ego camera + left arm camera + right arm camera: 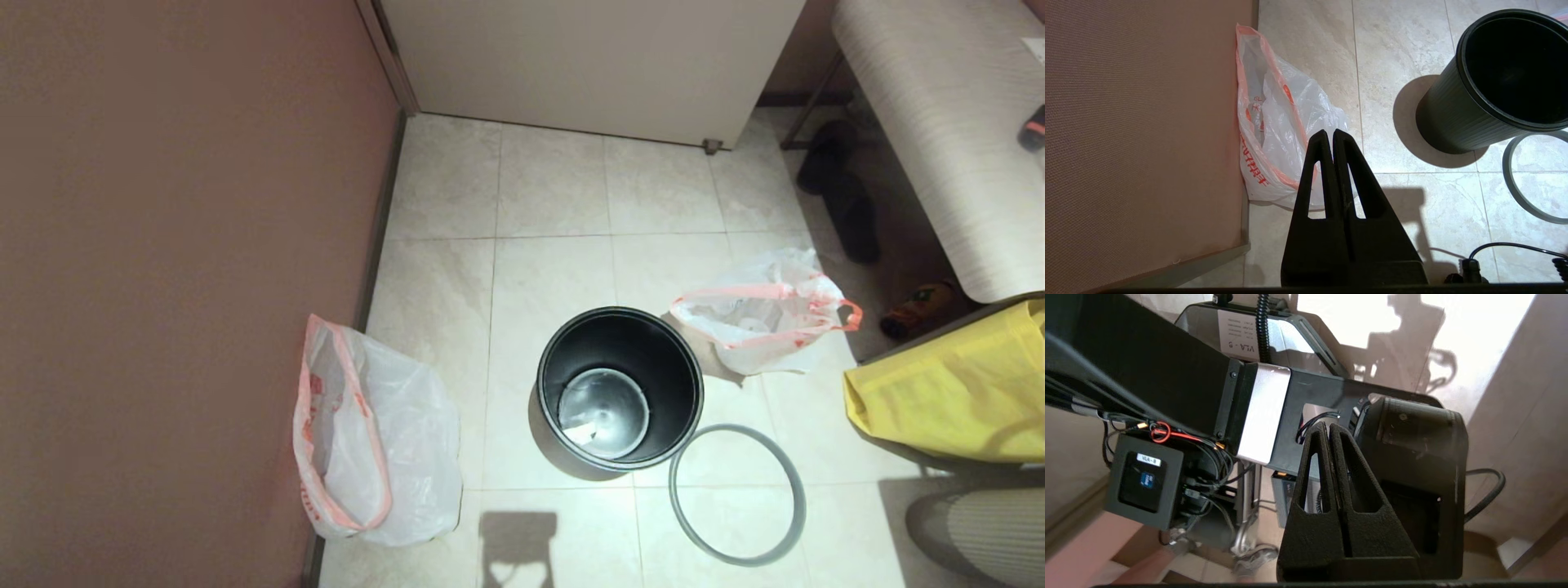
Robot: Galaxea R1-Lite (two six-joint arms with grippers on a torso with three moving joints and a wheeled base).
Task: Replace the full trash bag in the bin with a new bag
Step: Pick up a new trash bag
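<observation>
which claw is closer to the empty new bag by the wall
Left. The left claw, shut, is high up and well away from the new bag but has it in view; the right claw, also shut, faces the robot's own body, with no bag in its view.

Counted on the tiled floor
Two translucent bags: one full trash bag [763,314], one new bag [371,445]. One bin [620,388], one grey hoop [737,506], one yellow fabric bag [959,388].

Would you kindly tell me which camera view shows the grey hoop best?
The head view: the whole grey hoop lies flat on the floor tiles beside the bin. The left wrist view catches only an arc of it at the frame's edge; the right wrist view shows none.
</observation>
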